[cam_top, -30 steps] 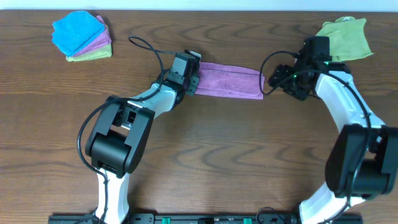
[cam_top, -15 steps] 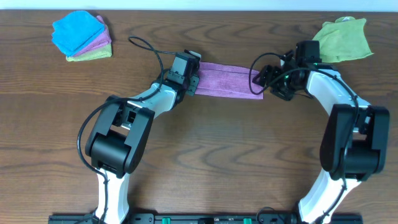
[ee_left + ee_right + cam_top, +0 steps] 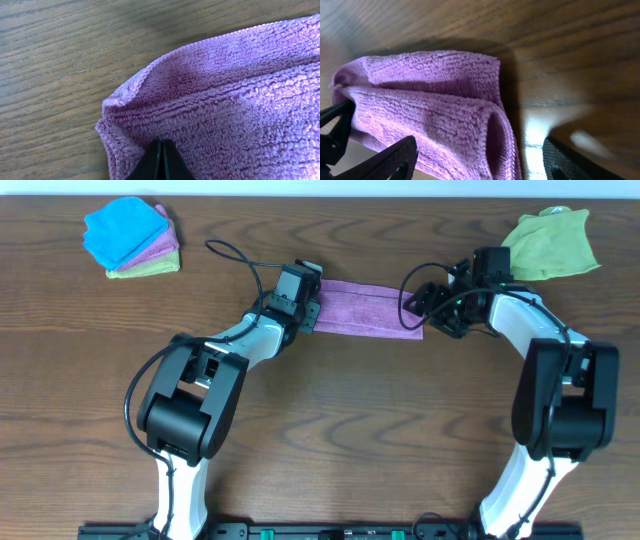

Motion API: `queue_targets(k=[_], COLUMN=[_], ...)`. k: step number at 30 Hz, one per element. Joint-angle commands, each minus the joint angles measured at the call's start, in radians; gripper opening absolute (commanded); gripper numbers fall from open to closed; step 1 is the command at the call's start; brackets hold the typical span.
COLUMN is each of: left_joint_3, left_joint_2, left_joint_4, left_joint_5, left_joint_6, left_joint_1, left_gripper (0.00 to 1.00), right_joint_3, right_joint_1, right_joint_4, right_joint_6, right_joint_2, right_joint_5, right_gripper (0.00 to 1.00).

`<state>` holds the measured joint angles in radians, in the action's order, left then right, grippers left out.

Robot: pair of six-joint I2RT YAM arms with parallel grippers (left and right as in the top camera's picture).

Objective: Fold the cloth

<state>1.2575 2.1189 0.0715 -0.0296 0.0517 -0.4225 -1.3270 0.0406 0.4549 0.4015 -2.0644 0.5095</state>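
Observation:
A purple cloth lies folded into a long strip across the middle back of the wooden table. My left gripper is shut on its left end; in the left wrist view the closed fingertips pinch the purple pile near its corner. My right gripper is open at the strip's right end; in the right wrist view its two fingers straddle the folded end of the cloth without closing on it.
A stack of folded blue, purple and green cloths sits at the back left. A crumpled green cloth lies at the back right, just behind the right arm. A black cable loops near the left wrist.
My right gripper has moved left from beside the green cloth to the right end of the purple strip. The left gripper and the cloth have stayed put.

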Motion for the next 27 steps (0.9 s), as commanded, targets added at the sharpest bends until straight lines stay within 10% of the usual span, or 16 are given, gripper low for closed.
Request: queue_targets(k=[1,27], left_joint_3=[-0.002,-0.002], left_joint_2=[0.028,0.028], left_joint_4=[-0.025,-0.013], left_joint_5=[0.005,0.005], left_joint_6=[-0.008,-0.008], left_joint_1=[0.003,0.003], left_gripper=[0.06,0.06], right_joint_3=[0.006,0.009], right_joint_1=[-0.004,-0.005], right_joint_4=[-0.007,0.089], right_joint_6=[0.034,-0.032], right_joint_2=[-0.061,-0.083], right_joint_5=[-0.001,-0.076], right_gripper=[0.8,0.73])
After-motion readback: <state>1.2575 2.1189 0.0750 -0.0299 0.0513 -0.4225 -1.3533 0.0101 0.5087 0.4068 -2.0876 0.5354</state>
